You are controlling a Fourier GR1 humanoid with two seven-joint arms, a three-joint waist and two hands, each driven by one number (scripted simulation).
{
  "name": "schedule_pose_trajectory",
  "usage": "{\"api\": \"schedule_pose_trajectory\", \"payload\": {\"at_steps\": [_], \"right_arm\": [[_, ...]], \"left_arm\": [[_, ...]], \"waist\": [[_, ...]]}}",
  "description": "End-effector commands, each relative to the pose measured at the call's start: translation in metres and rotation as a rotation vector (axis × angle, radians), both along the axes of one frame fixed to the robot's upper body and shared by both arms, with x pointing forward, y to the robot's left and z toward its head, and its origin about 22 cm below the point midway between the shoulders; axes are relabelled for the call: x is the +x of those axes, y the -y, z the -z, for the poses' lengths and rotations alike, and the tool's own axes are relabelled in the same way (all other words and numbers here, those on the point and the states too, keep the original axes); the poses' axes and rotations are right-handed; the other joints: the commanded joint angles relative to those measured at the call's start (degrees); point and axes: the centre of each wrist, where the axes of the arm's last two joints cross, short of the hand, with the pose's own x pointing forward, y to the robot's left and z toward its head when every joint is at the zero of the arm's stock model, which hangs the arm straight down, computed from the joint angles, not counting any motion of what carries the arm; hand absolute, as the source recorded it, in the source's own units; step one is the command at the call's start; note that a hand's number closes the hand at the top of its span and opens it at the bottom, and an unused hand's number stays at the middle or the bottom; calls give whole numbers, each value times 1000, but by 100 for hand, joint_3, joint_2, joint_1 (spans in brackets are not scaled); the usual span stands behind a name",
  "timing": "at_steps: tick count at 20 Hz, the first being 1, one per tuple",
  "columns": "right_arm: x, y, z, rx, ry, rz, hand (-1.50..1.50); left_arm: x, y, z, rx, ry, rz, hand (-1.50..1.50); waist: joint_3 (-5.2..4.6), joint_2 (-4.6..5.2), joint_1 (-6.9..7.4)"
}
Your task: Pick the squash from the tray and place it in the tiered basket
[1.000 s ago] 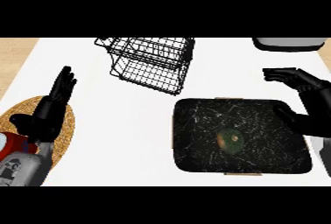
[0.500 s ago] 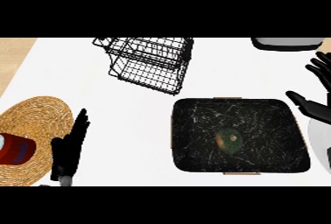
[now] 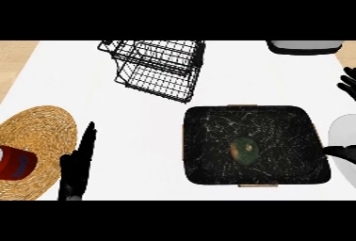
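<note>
Green squash (image 3: 245, 150) x1 | tray (image 3: 208, 141) x1 | left robot hand (image 3: 78, 164) released | right robot hand (image 3: 348, 84) unclear

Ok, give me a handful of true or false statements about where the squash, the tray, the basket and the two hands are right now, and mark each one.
1. The squash lies in the dark tray. True.
2. The wire basket already holds the squash. False: the basket has nothing in it; the squash is in the tray.
3. The left hand is open, fingers straight, beside the woven mat. True.
4. The right hand is curled round the squash. False: it shows only at the view's right edge, apart from the squash.
5. A red can stands in the tray. False: it sits on the woven mat at the left.
</note>
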Motion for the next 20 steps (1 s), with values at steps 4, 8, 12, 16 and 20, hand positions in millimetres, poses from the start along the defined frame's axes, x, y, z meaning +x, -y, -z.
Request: {"api": "schedule_pose_trajectory", "payload": {"at_steps": [4,8,12,16,20], "right_arm": [[-26,-24,-43,-470,-133,-134,-150],[-39,-66,-52,-631,-118,-58,-150],[-52,-92,-51,-669,-136,-9,-150],[-51,-106,-33,-745,-168,12,-150],[-66,-147,-28,-791,-136,24,-150]], "left_arm": [[-7,1,2,8,-23,-7,0],[-7,-3,9,1,-33,4,0],[7,-5,4,2,-25,8,0],[6,-4,-2,6,-25,6,0],[21,-8,1,-22,-23,16,0]], "waist": [[-18,-7,-42],[-20,17,16],[-10,37,48],[-4,38,76],[-9,40,56]]}}
